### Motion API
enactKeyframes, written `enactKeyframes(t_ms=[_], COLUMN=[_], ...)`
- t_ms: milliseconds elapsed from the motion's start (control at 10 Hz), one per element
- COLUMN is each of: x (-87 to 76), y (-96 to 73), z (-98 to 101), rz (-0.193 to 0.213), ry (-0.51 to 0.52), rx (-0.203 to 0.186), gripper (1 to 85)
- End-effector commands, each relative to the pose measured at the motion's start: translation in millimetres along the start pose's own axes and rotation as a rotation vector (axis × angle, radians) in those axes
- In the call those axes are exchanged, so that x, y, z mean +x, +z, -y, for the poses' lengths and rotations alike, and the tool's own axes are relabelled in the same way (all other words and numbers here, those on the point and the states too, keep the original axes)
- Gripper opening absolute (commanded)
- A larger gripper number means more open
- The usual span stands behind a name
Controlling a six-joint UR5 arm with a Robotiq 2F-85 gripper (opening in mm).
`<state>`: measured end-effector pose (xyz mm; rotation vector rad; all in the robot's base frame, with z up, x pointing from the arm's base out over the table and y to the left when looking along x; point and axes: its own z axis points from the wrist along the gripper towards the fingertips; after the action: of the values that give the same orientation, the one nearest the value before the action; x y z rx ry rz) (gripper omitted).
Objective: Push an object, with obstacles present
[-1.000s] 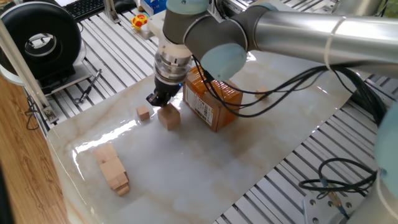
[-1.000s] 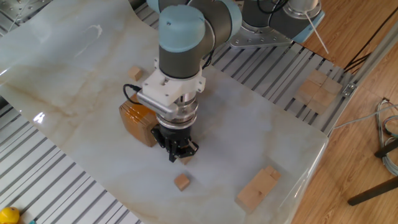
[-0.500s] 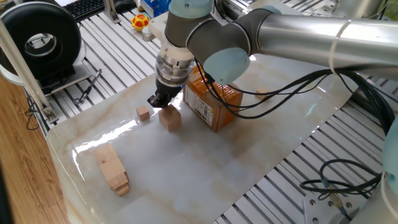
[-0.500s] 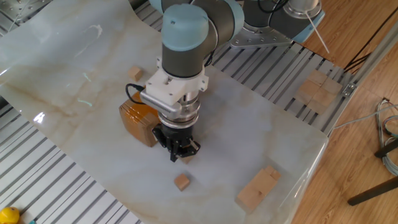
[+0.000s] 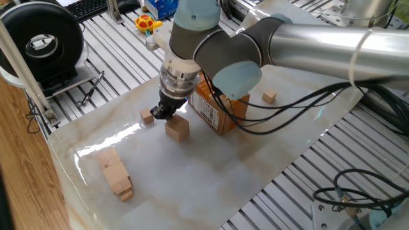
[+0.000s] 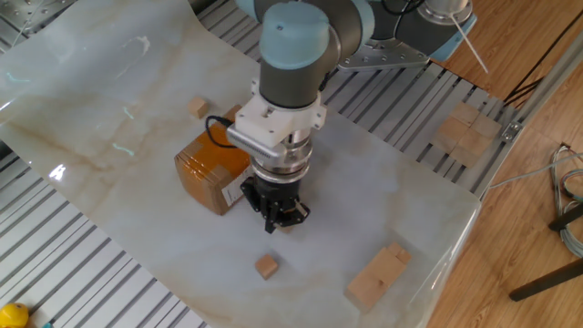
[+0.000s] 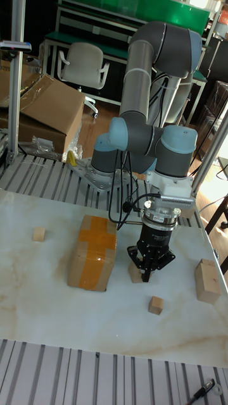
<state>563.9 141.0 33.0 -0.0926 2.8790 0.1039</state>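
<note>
With its jaws together, the gripper (image 5: 161,112) presses against the light-wood cube (image 5: 177,128), which sits on the desk (image 5: 211,166) just beside the cardboard box (image 5: 220,105), so the push seems underway, not finished.

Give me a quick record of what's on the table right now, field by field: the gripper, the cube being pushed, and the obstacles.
gripper: low over the table, at the cube; shut
cube: medium light-wood, on the marble table, between the gripper and the box
box: orange-brown cardboard, taped, white label, beside the cube
tiny cubes: one next to the gripper, one beyond the box
long blocks: pale wood, near the table edge, apart from the rest
</note>
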Motion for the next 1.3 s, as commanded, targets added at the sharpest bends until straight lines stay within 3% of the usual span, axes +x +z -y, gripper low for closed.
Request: enactKeyframes(t_ms=[0,100,500,800,1200], x=[3.7,5.4,5.9,18.0,21.5], y=[-4.9,-4.9,-4.9,-8.6,-15.9], z=[-3.3,-6.9,-2.3,0.4,-4.1], rz=[0.000,-0.006,-0.008,-0.011,-0.011], ry=[-0.004,-0.027,-0.068,-0.070,-0.052], rx=[-0.004,-0.018,0.000,-0.015,-0.015], gripper=[1.3,1.3,1.3,1.3,1.3])
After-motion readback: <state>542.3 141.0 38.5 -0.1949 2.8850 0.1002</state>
